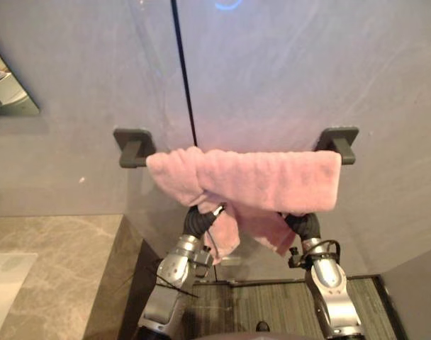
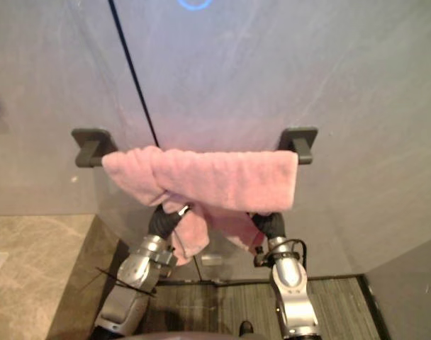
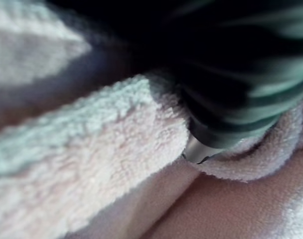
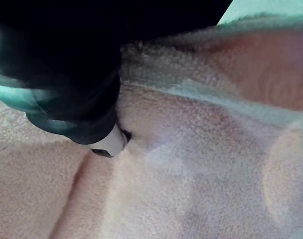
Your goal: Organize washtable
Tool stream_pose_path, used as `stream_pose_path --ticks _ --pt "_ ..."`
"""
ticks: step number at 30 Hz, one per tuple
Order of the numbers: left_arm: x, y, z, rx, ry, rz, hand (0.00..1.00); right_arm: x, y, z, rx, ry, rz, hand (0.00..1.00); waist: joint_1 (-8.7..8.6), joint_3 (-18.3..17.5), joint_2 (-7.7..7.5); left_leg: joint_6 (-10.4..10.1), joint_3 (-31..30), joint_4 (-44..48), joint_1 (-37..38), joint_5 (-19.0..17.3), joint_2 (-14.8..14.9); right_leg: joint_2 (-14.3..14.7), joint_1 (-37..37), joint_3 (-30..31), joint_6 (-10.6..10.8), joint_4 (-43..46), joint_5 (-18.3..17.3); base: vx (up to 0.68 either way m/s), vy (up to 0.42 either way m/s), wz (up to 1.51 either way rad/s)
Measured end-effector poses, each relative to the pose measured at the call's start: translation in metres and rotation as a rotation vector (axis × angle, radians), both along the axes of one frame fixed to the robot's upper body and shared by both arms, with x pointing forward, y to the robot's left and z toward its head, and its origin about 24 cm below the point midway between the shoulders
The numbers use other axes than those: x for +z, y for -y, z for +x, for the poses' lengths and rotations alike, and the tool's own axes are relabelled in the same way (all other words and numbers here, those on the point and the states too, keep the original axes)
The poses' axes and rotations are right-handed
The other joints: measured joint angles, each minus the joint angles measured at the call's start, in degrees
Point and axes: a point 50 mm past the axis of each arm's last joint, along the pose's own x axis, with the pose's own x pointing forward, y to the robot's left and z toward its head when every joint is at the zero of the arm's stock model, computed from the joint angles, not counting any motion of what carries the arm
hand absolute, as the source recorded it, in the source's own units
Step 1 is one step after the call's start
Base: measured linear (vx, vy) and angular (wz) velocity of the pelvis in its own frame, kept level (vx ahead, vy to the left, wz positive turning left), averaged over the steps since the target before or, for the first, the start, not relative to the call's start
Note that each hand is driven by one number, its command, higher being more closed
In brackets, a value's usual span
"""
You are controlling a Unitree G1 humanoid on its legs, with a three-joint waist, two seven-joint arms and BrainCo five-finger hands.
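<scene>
A pink towel [image 1: 251, 177] hangs over a bar between two dark brackets [image 1: 132, 145] [image 1: 339, 142] on the grey wall. It lies bunched and uneven, with loose ends drooping below the middle. My left hand [image 1: 200, 219] reaches up under the towel's left part, its dark cover just below the hem. My right hand [image 1: 304, 225] is tucked under the right part. In the left wrist view the dark cover [image 3: 231, 99] presses into folds of towel [image 3: 91, 164]. The right wrist view has the cover [image 4: 67, 89] buried against the cloth [image 4: 201, 149].
A marble counter [image 1: 52, 262] with a white basin edge [image 1: 6, 283] lies at the lower left. A mirror corner [image 1: 6, 92] sits at the upper left. A dark vertical seam [image 1: 186, 78] runs down the wall, and a striped floor mat [image 1: 265, 304] lies below.
</scene>
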Motion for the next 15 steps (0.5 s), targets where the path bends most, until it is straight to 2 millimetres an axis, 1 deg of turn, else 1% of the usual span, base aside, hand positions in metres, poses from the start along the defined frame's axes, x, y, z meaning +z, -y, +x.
stream_pose_path --ticks 5,8,15 --pt "-0.006 0.000 0.000 0.001 -0.029 0.007 1.00 -0.007 -0.001 -0.001 -0.002 -0.029 -0.011 1.00 0.01 0.06 0.10 0.00 -0.01 -0.03 0.00 0.00 -0.01 -0.01 -0.01 -0.01 0.04 0.00 -0.03 -0.01 -0.003 0.00" --pt "-0.015 -0.001 0.000 0.002 -0.068 0.018 1.00 -0.019 -0.001 -0.002 -0.006 -0.080 -0.007 1.00 0.00 0.07 0.11 0.01 -0.01 -0.10 0.04 0.01 -0.02 -0.02 0.00 -0.03 0.05 0.00 -0.04 0.00 0.000 0.00" --pt "-0.031 -0.003 -0.002 0.010 -0.140 0.035 1.00 -0.029 -0.001 -0.004 -0.007 -0.123 -0.018 1.00 -0.05 0.07 0.08 0.00 -0.04 -0.22 0.09 0.00 0.01 -0.08 0.01 0.08 0.08 0.00 -0.07 0.00 0.000 0.00"
